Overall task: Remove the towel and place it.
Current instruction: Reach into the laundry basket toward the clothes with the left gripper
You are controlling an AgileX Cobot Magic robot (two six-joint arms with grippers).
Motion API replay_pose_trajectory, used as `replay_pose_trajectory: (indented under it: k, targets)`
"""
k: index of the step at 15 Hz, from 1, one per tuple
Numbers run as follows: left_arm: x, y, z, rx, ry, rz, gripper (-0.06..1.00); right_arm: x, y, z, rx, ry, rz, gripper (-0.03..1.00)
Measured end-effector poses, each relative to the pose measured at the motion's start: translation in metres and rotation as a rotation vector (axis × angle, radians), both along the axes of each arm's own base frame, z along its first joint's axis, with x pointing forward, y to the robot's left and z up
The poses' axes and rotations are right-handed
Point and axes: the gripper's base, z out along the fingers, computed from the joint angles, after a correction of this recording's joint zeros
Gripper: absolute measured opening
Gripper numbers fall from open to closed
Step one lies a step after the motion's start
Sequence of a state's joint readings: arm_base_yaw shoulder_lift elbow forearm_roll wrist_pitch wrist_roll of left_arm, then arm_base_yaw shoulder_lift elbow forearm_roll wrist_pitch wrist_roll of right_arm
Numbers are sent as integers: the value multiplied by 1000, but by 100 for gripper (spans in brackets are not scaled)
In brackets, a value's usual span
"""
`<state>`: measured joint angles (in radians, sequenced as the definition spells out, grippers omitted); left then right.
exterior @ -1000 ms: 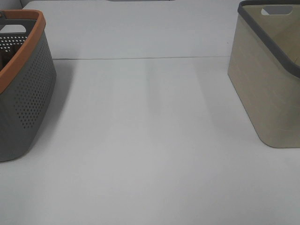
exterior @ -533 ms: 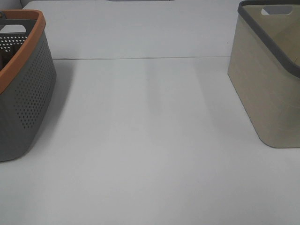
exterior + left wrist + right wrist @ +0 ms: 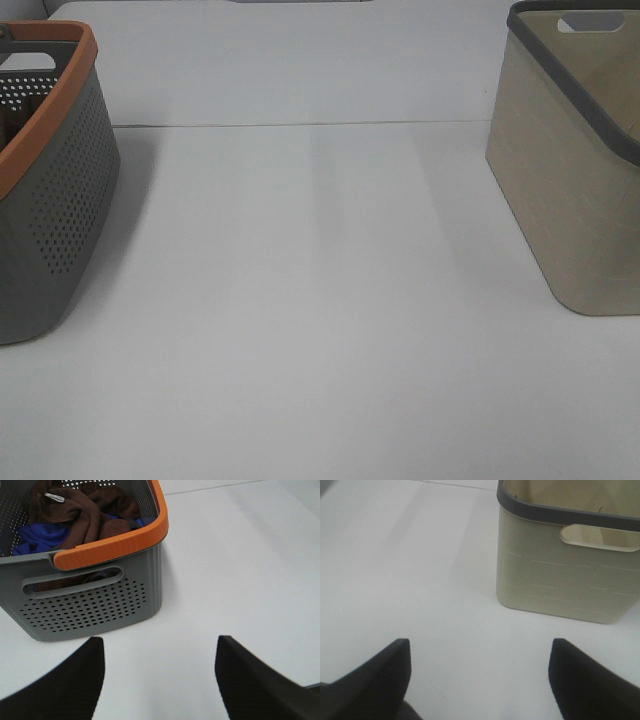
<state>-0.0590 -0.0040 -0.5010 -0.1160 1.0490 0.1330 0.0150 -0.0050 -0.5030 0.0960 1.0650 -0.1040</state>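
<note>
The dark brown towel [image 3: 85,515] lies crumpled inside the grey perforated basket with an orange rim [image 3: 117,540], its small white label [image 3: 55,497] showing near one edge, on top of a blue cloth [image 3: 37,535]. My left gripper [image 3: 160,677] hovers over the white table short of that basket, open and holding nothing. In the exterior high view the grey basket [image 3: 50,170] stands at the left edge and a bit of the towel shows inside it. My right gripper [image 3: 480,680] is open and holds nothing, facing a beige basket [image 3: 570,575]. Neither gripper appears in the exterior high view.
The beige basket with a dark grey rim [image 3: 575,160] stands at the right edge of the white table [image 3: 320,300], and what shows of its inside holds nothing. A seam in the tabletop [image 3: 300,125] runs across behind both baskets.
</note>
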Motion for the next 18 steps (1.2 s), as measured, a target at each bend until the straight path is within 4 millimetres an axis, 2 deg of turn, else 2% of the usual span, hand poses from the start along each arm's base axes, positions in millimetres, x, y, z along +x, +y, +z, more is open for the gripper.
replay_pose_trajectory:
  k: [18]
  targets:
    - [0,0,0,0,0,0,62,0,0,0,0,0,0,73]
